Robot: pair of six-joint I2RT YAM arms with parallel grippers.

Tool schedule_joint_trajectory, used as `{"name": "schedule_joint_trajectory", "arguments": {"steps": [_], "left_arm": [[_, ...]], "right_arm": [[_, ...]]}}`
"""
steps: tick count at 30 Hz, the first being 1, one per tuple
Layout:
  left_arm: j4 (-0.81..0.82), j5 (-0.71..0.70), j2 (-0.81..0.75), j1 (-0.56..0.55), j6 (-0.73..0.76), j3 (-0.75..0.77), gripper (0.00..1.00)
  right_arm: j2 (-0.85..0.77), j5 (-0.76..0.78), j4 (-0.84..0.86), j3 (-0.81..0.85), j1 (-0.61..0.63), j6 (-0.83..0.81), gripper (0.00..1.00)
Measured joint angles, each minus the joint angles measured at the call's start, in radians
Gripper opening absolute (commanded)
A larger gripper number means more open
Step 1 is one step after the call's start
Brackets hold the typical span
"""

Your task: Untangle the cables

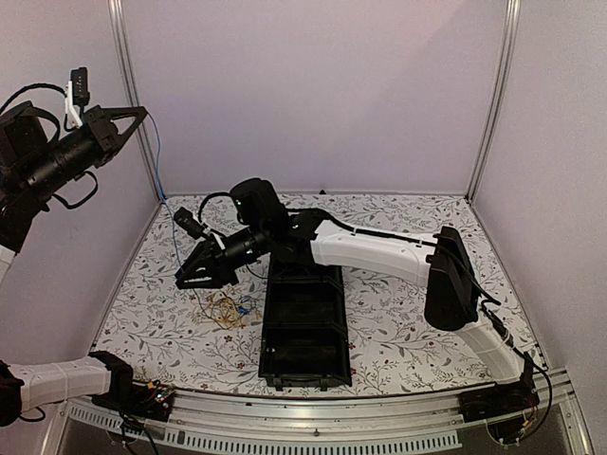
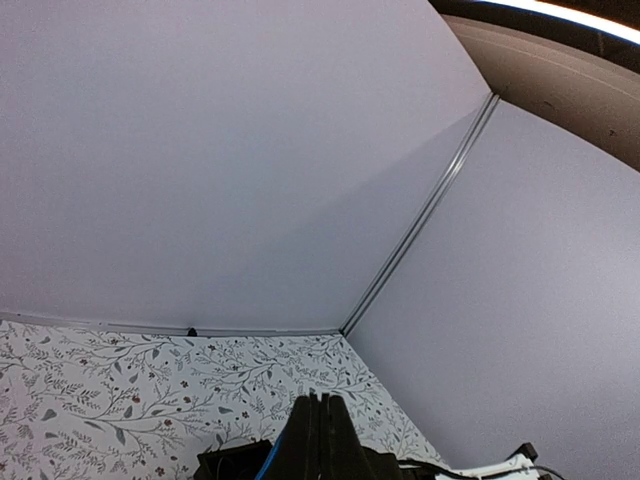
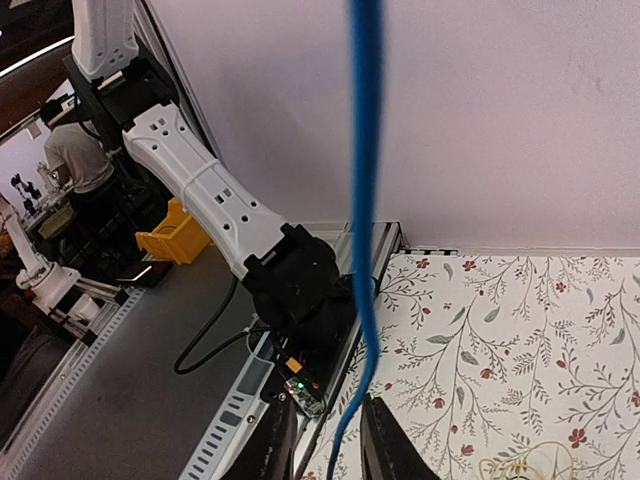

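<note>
Clamped in raised left pincer (image 1: 142, 113): thin blue flexible wire (image 3: 362, 200), hanging between parted jaws of low right pincer (image 3: 325, 425).

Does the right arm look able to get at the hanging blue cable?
Likely yes: the blue cable hangs inside the open gap of the right pincer, with nothing blocking it.

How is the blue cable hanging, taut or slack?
Slack: blue cable hangs in loose bends from the raised left gripper down toward the tangle.
</note>
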Motion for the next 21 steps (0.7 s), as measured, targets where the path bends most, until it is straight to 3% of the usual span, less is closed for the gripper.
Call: {"name": "schedule_joint_trajectory", "arguments": {"steps": [3, 7, 9, 11, 15, 21], "left_arm": [[0.0, -0.006, -0.004, 0.0, 0.0, -0.002, 0.03], [0.0, -0.035, -0.022, 0.0, 0.023, -0.028, 0.83], [-0.009, -0.084, -0.036, 0.0, 0.042, -0.068, 0.99], [-0.018, -0.132, -0.069, 0.0, 0.049, -0.133, 1.0], [-0.054, -0.188, -0.215, 0.0, 0.019, -0.401, 1.0], [-0.126, -0.216, -0.574, 0.0, -0.061, -0.681, 0.97]], "right_arm": [[0.0, -0.003, -0.003, 0.0, 0.003, 0.015, 0.0], [0.0, 0.004, -0.01, 0.0, 0.003, 0.009, 0.0], [0.0, 0.015, -0.017, 0.0, -0.002, -0.003, 0.0], [-0.003, 0.031, -0.023, 0.0, -0.009, -0.014, 0.0], [-0.005, 0.064, -0.05, 0.032, -0.027, -0.023, 0.0], [-0.016, 0.141, -0.067, 0.102, -0.077, -0.049, 0.0]]}}
